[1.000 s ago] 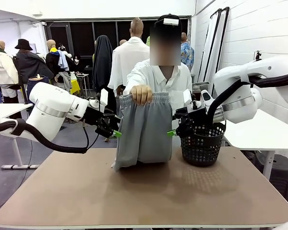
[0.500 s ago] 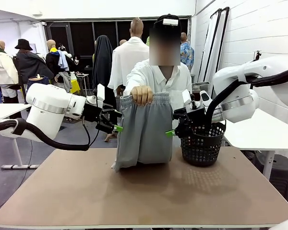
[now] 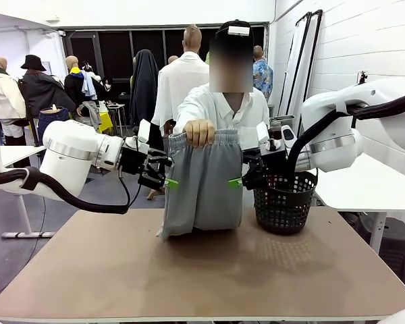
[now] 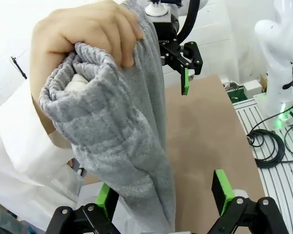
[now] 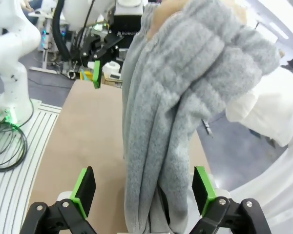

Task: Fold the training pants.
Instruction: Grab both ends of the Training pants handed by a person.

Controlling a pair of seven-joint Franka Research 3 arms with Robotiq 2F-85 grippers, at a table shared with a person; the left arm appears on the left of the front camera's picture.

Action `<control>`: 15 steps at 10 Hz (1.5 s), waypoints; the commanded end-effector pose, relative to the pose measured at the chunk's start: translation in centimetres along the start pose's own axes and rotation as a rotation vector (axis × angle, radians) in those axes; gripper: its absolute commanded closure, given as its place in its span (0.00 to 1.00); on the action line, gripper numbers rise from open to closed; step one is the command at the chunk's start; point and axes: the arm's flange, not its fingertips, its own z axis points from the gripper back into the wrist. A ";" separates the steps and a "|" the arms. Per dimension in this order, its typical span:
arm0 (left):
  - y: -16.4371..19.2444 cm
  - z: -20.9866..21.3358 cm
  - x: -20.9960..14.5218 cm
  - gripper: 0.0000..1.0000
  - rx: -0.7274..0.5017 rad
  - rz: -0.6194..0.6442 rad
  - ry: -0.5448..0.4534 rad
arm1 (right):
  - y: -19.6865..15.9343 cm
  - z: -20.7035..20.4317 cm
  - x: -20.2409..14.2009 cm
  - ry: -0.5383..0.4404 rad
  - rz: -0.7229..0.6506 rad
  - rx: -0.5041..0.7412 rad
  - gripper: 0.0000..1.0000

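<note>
Training pants (image 3: pixel 202 189) hanging upright from a person's hand (image 3: pixel 199 133), waistband (image 3: pixel 212 140) bunched in that fist, lower end down on the far part of the desk (image 3: pixel 202 270). Left fingers (image 4: pixel 222 191) spread wide, nothing pinched. Right fingers (image 5: pixel 85 189) spread wide too, nothing pinched. One set at each side edge of the cloth, about mid-height, just beside it. Looks like the take-over step: grab both sides, free up the hand. Best to slide in a touch deeper before closing, trapping a full fold of jersey between the pads rather than a thin edge. Match heights left and right, close both together, keep well below the fist. Soft, stretchy stuff, probably quick to slip out of a shallow bite. Mind the black mesh basket (image 3: pixel 285 206) just beside the right arm. From the front: level flanking and the cloth meeting the desk, but no verdict on cloth inside or outside the gaps. From the left wrist: grey cloth running down between the pads, close to one, apart from the other, white sleeve (image 4: pixel 19 161) behind. From the right wrist: much the same, cloth nearer one pad, left fingers facing from across the desk.
</note>
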 end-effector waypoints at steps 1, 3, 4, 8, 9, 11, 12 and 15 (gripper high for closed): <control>0.6 -0.5 -0.5 0.00 0.009 -0.008 -0.061 | -0.6 -0.8 -0.4 -0.061 0.013 0.017 0.00; 1.0 -1.6 -0.9 0.00 0.001 0.015 -0.116 | -0.9 -1.6 -0.4 -0.106 -0.003 0.058 0.00; 1.2 -2.3 -1.0 0.00 0.005 0.027 -0.138 | -1.0 -1.8 -0.3 -0.124 -0.009 0.074 0.00; 2.1 -3.5 -1.4 0.00 0.008 0.041 -0.215 | -1.5 -2.2 -0.4 -0.213 -0.020 0.104 0.00; 2.2 -3.5 -1.5 0.00 0.011 0.039 -0.237 | -1.8 -2.4 -0.6 -0.221 -0.025 0.111 0.00; 2.0 -3.1 -1.3 0.00 0.014 0.047 -0.259 | -1.9 -2.3 -0.3 -0.228 -0.039 0.112 0.00; 2.0 -2.5 -1.3 0.00 0.047 0.044 -0.257 | -2.1 -2.4 -0.2 -0.229 -0.039 0.113 0.00; 1.6 -1.1 -0.8 0.00 0.097 0.032 -0.249 | -2.3 -2.4 0.0 -0.243 -0.048 0.129 0.00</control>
